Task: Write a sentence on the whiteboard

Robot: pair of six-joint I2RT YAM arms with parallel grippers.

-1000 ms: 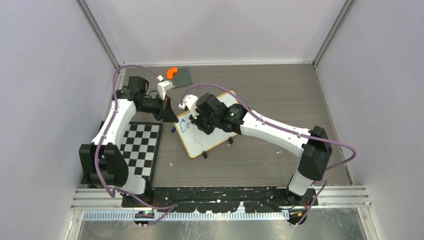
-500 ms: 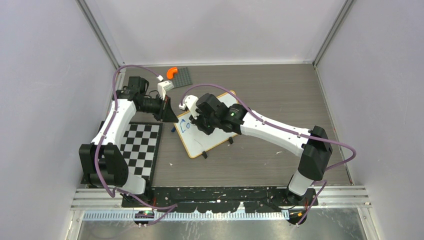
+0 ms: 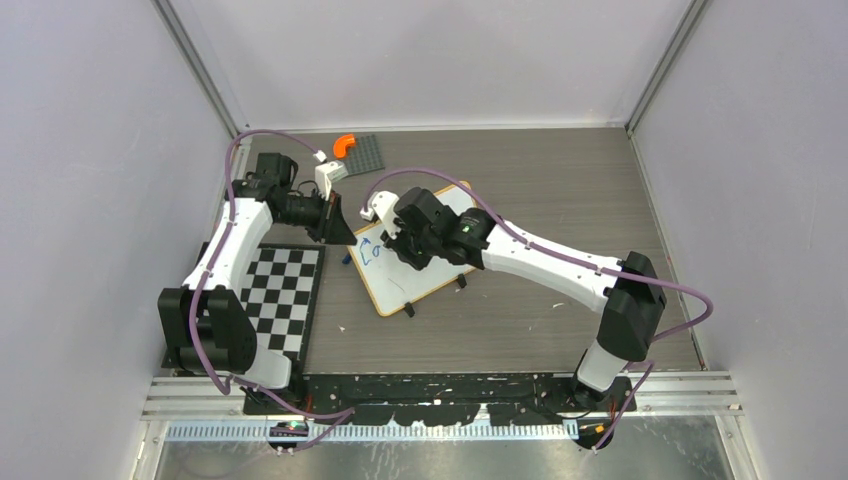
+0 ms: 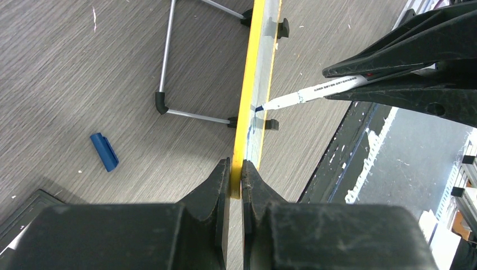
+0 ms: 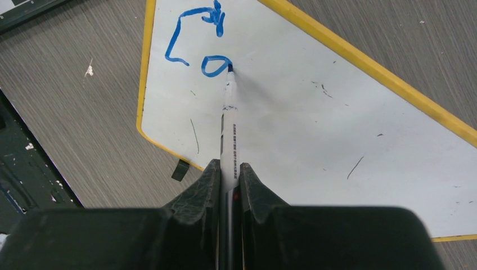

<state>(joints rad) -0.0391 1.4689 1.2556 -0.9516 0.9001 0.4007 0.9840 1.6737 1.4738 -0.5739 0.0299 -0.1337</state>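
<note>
Marker (image 5: 228, 129) slightly rightward, tip at unfinished sentence (image 5: 204, 66) on whiteboard (image 5: 315, 112)

The left arm (image 3: 225, 250) reaches forward with its elbow bent, the left gripper (image 4: 236, 169) pinched on the whiteboard (image 4: 248, 107) edge. The right arm (image 3: 540, 262) stretches leftward, low and long, the right gripper (image 5: 229, 169) clamped around a marker (image 5: 228, 132).

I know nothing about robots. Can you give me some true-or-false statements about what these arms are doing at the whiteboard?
The right claw grips a marker with its tip on the whiteboard. True.
The left claw is open and holds nothing. False: it is shut on the whiteboard's yellow edge.
The blue writing reads about "Co". True.
A blue cap sits on the marker's tip. False: it lies on the table.
</note>
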